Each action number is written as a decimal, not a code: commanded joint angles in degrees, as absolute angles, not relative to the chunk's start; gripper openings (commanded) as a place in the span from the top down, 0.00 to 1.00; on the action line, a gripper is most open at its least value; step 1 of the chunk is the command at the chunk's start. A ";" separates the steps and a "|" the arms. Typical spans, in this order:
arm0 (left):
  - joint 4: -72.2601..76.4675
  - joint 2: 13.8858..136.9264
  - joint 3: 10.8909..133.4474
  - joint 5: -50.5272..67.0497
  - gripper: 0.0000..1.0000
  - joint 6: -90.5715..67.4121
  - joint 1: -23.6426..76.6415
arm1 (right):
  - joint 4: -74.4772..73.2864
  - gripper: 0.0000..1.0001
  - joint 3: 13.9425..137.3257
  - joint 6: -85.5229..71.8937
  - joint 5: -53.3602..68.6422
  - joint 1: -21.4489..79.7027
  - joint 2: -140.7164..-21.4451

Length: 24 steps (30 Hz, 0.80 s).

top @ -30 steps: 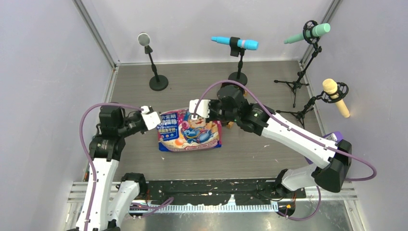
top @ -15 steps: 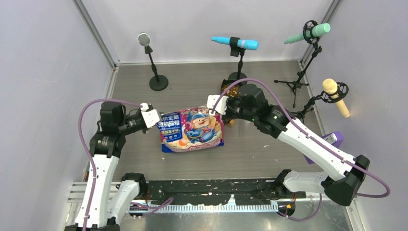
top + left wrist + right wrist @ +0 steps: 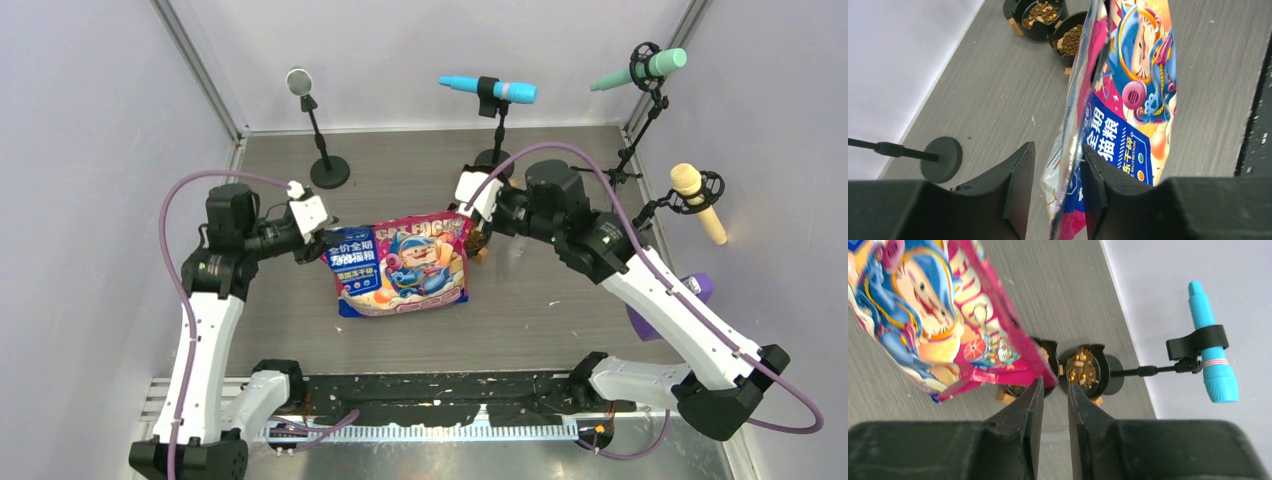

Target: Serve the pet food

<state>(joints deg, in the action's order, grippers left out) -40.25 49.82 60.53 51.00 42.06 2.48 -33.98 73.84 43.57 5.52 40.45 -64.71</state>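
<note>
The pink-and-blue pet food bag (image 3: 400,265) stands tilted up on its bottom edge at mid-table. My left gripper (image 3: 322,240) is partly open at its left side; in the left wrist view the bag (image 3: 1128,100) runs between my fingers (image 3: 1057,150). My right gripper (image 3: 466,212) is at the bag's top right corner. In the right wrist view the fingers (image 3: 1054,382) are nearly together, with the pink corner (image 3: 1045,375) at their tips. Brown kibble (image 3: 1083,367) lies in two black bowls (image 3: 1023,25) just beyond the bag.
Microphone stands ring the back: a grey one (image 3: 329,172), a blue one (image 3: 490,90), a green one (image 3: 640,68) and a yellow one (image 3: 697,200). A purple object (image 3: 690,295) sits at the right. A black strip (image 3: 440,385) runs along the near edge.
My right gripper has moved right and toward the back, ending at the bag's top corner. The bag's top has lifted and its printed header now shows. My left gripper has risen slightly.
</note>
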 commanded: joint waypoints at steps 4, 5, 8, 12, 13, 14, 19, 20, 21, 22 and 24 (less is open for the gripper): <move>-54.25 54.86 68.86 54.29 0.46 39.37 2.20 | -28.03 0.64 84.44 29.66 14.34 39.41 -67.91; -52.99 53.87 67.94 53.58 0.45 37.62 2.20 | -27.33 0.63 85.58 27.32 15.78 39.39 -68.74; -44.31 49.12 63.17 48.41 0.37 29.43 1.87 | -25.24 0.56 90.08 20.72 17.56 39.26 -71.27; -33.70 42.99 61.05 37.01 0.20 16.75 1.41 | -24.38 0.48 96.42 14.54 18.17 38.99 -76.54; -32.74 42.02 61.52 33.73 0.05 14.10 1.41 | -24.19 0.46 97.17 13.69 17.53 38.95 -77.91; -31.93 41.44 62.23 30.62 0.01 11.31 1.36 | -23.62 0.46 98.19 12.19 17.25 38.94 -78.46; -35.00 40.68 67.09 22.64 0.00 10.25 1.06 | -22.81 0.36 101.24 8.68 20.17 38.55 -81.63; -38.90 41.14 68.81 29.29 0.01 13.32 0.79 | -23.05 0.34 102.57 8.17 21.72 38.57 -82.55; -42.46 41.86 70.71 34.25 0.00 16.61 0.65 | -23.43 0.29 103.10 7.69 22.81 38.58 -82.89; -45.31 42.55 72.98 37.00 0.00 18.13 0.62 | -23.36 0.27 103.73 7.49 25.61 38.58 -83.21; -49.43 44.38 75.54 37.95 0.03 19.54 0.43 | -22.61 0.23 103.60 6.75 30.76 38.63 -83.48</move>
